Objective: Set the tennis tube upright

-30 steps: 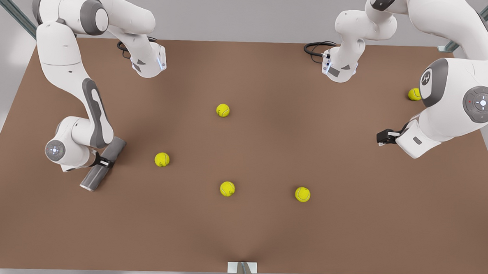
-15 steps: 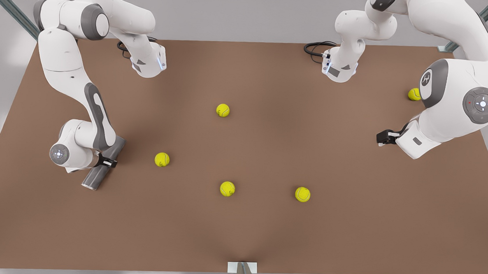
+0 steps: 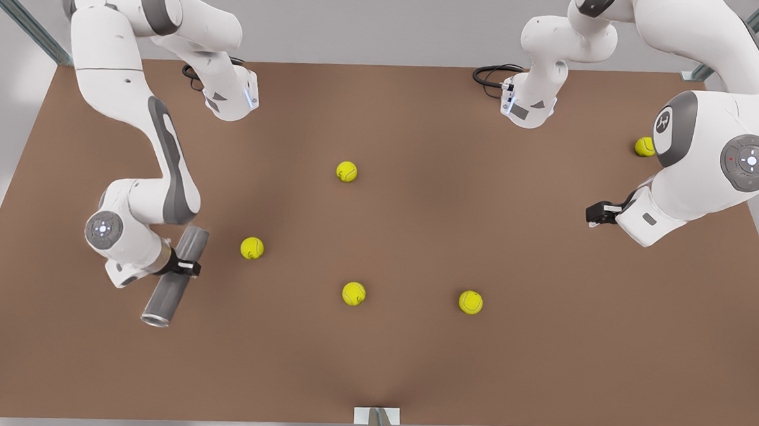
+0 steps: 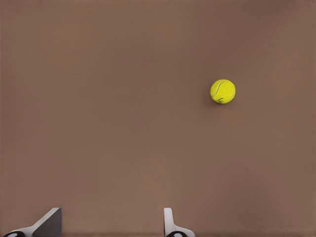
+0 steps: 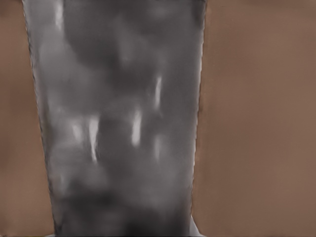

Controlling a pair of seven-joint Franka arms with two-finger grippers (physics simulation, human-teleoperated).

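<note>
The tennis tube (image 3: 166, 295) is a grey cylinder held off the brown table (image 3: 411, 368) at the front view's left, lying at a slant with its silvery rim (image 3: 155, 320) toward the near edge. My right gripper (image 3: 183, 267) is shut on its middle, and the right wrist view shows the tube's grey wall (image 5: 118, 123) up close. My left gripper (image 3: 594, 213) waits above the table at the front view's right. Its fingers (image 4: 170, 224) stand open with nothing between them, and a tennis ball (image 4: 222, 91) lies on the table beyond.
Several yellow-green tennis balls lie on the table: one near the tube (image 3: 252, 248), one in the middle (image 3: 347, 171), two toward the near edge (image 3: 353, 293) (image 3: 470, 302), one at the far right (image 3: 644, 146). Both arm bases stand at the back edge.
My right arm has carried the tube toward the front view's right and nearer the camera. The tube looks larger and its rim end now points more toward the near edge. The left arm has not moved.
</note>
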